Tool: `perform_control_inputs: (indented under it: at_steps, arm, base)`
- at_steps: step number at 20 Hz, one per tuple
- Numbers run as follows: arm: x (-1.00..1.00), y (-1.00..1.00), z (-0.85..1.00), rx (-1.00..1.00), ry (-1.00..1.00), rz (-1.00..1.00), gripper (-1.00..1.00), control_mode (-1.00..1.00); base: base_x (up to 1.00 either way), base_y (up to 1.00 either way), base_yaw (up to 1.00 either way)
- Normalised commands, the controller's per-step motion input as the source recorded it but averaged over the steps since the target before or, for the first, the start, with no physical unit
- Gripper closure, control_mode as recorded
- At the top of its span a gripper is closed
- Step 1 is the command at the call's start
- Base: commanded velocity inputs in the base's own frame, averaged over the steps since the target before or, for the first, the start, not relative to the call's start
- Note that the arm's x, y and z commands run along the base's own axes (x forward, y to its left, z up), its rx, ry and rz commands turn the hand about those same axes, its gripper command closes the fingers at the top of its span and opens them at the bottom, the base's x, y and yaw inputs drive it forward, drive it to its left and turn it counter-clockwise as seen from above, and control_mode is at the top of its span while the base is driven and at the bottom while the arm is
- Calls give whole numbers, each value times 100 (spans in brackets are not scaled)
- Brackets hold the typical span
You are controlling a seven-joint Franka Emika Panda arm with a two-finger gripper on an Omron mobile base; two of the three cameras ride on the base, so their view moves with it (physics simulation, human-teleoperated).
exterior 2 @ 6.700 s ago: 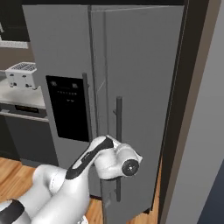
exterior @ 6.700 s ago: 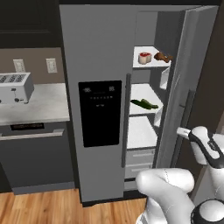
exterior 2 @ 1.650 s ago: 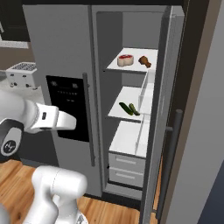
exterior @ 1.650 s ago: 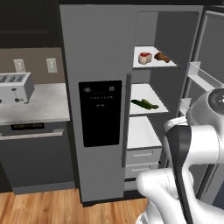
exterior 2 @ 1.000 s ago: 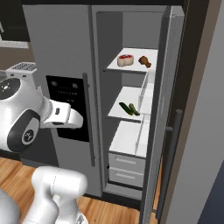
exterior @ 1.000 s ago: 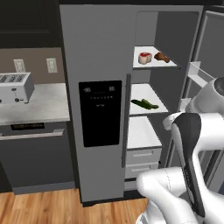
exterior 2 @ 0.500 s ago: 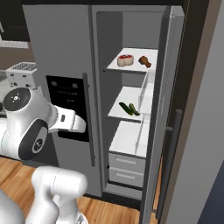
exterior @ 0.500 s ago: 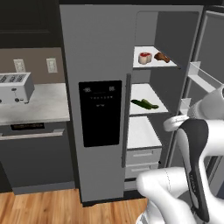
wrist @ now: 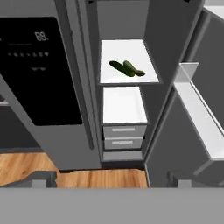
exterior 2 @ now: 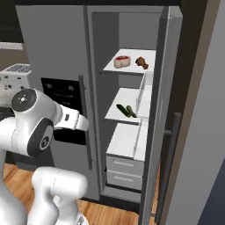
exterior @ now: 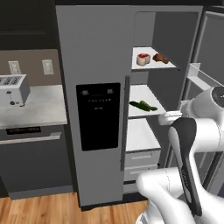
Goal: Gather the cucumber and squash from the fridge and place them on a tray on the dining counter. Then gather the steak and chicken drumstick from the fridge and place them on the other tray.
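1. On the middle shelf of the fridge (exterior: 96, 65), the cucumber (wrist: 117, 67) and the squash (wrist: 132, 69) lie side by side, touching or nearly so; both are dark green and elongated.
2. On the top shelf, the steak (exterior: 142, 59) sits to the left of the chicken drumstick (exterior: 160, 58), close together but apart. The right base view confirms this order: steak (exterior 2: 122, 61), chicken drumstick (exterior 2: 142, 62).
3. The fridge's right door (exterior 2: 160, 114) stands open, exposing white shelves and two white drawers (wrist: 123, 136) at the bottom. The left door is closed and carries the black dispenser panel (exterior: 98, 115) and a dark vertical handle (exterior: 125, 122).
4. The pincer (wrist: 111, 180) is open at full width and holds nothing. In the hand view its two tips appear at the bottom edge, well apart from the shelves, aimed toward the open compartment from outside the fridge.
5. The white arm (exterior: 192, 131) stands in front of the open door in the left base view.
6. A toaster (exterior: 13, 89) rests on the grey surface (exterior: 35, 109) left of the fridge, above a dark appliance front (exterior: 30, 157).
7. The floor (wrist: 65, 170) is wood-planked.
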Motion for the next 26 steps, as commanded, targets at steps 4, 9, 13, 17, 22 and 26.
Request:
perform_control_inputs:
  at_steps: [4, 9, 13, 17, 22, 26]
  arm:
    - [0, 0, 0, 0, 0, 0, -100, 100]
    - [0, 0, 0, 0, 0, 0, -100, 100]
    - [0, 0, 0, 0, 0, 0, -100, 100]
    - [0, 0, 0, 0, 0, 0, -100, 100]
    - [0, 0, 0, 0, 0, 0, -100, 100]
    - [0, 0, 0, 0, 0, 0, -100, 100]
  base:
    - [65, -3, -20]
    - [42, -11, -10]
    - [36, -12, -1]
    - [43, -8, 0]
    - [54, -33, 0]
    - [47, -28, 0]
